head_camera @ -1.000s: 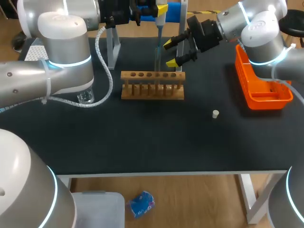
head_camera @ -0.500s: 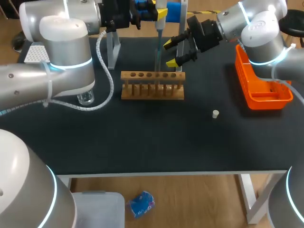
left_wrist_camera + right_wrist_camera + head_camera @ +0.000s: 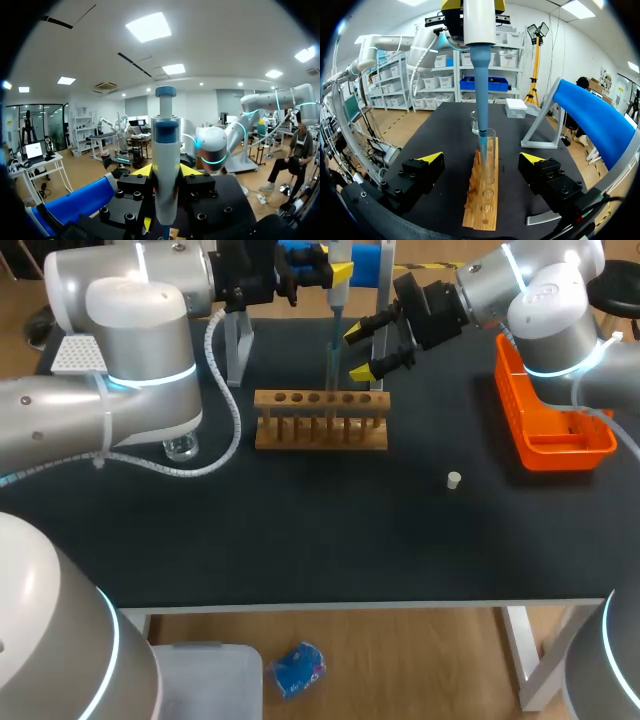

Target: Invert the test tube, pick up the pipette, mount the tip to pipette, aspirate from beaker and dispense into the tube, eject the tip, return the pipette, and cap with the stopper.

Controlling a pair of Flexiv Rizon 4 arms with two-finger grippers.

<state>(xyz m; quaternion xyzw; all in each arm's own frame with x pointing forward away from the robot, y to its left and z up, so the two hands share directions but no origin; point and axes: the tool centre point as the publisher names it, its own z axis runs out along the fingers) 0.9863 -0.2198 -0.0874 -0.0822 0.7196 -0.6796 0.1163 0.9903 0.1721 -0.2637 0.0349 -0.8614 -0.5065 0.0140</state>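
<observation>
Over the black table (image 3: 300, 540), my left gripper (image 3: 165, 172) is clamped on the pipette (image 3: 165, 150) above the wooden rack (image 3: 321, 420). My right gripper (image 3: 481, 160) hangs with its fingers apart on either side of the test tube (image 3: 491, 162), touching nothing. The blue tip (image 3: 482, 137) sits just inside the tube's mouth, so I judge dispensing is the step in hand: keep the pipette plumb and centred, off the glass, and press the plunger slowly. The white stopper (image 3: 454, 479) lies well apart on the table, not yet used.
</observation>
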